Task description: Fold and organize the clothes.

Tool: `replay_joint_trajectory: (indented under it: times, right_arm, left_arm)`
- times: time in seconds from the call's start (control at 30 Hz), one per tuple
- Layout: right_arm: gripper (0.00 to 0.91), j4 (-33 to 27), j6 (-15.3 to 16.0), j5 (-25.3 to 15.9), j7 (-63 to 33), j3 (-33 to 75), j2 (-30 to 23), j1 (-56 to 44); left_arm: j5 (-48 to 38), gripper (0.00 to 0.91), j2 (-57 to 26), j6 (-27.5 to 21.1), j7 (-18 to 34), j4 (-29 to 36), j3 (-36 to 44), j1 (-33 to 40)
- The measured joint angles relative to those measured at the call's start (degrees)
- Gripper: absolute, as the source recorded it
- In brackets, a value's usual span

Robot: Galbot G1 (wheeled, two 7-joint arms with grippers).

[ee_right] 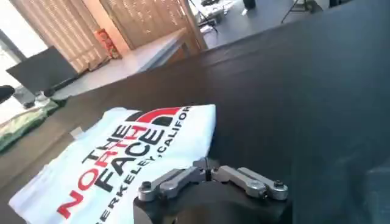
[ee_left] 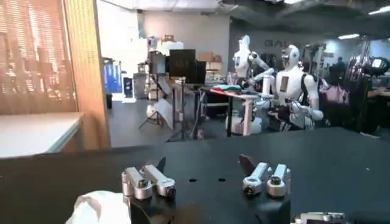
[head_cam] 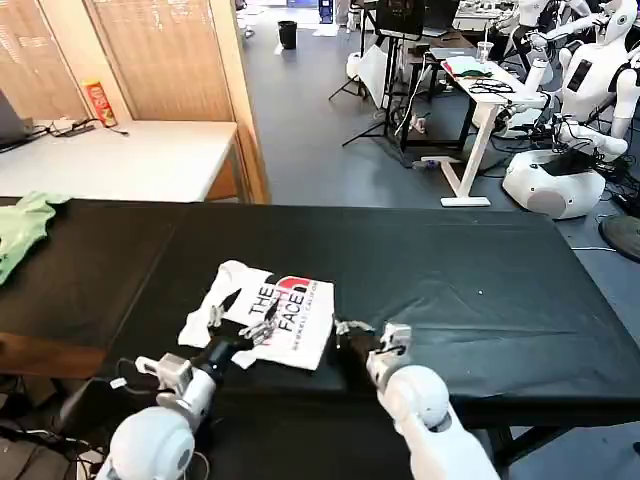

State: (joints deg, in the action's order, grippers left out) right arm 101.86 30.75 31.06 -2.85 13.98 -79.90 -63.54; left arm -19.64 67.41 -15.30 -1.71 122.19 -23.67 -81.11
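The clothes, a white T-shirt with "THE NORTH FACE" in black and red, lie folded into a small rectangle near the front of the black table. My left gripper hovers open over the shirt's near left part, nothing between its fingers. In the left wrist view the left gripper is spread wide, with a bit of white cloth beside it. My right gripper is shut and empty just past the shirt's right edge. In the right wrist view the right gripper has its tips touching beside the printed shirt.
A light green garment lies at the table's far left edge. A white side table stands behind it. White robots and a white desk stand across the floor at the back right. The table's right half is bare.
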Motion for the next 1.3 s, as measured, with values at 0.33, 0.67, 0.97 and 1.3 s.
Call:
replay_joint_trajectory:
  times: [0.33,0.67,0.97,1.3]
  right_arm:
    - [0.010,-0.47,-2.04,-3.33,2.49,3.56,7.80,0.47]
    - [0.878,3.57,-5.45,-7.57,7.65,6.29,14.50,-2.60]
    - [0.878,11.66,-15.50,-14.73,5.53,9.50,16.49,-10.40]
    - [0.878,17.94,-26.82,-19.82,-2.02,13.21,14.62,-24.45]
  left_arm:
    - [0.39,0.878,0.44,0.40,-0.01,-0.46,0.07,-0.51]
    - [0.20,0.878,0.19,1.49,1.62,-1.70,-0.15,-0.66]
    - [0.27,0.878,-1.04,7.32,2.89,-3.81,0.04,-0.85]
    - [-1.22,0.878,-3.22,6.04,6.94,-1.16,-1.69,-5.06]
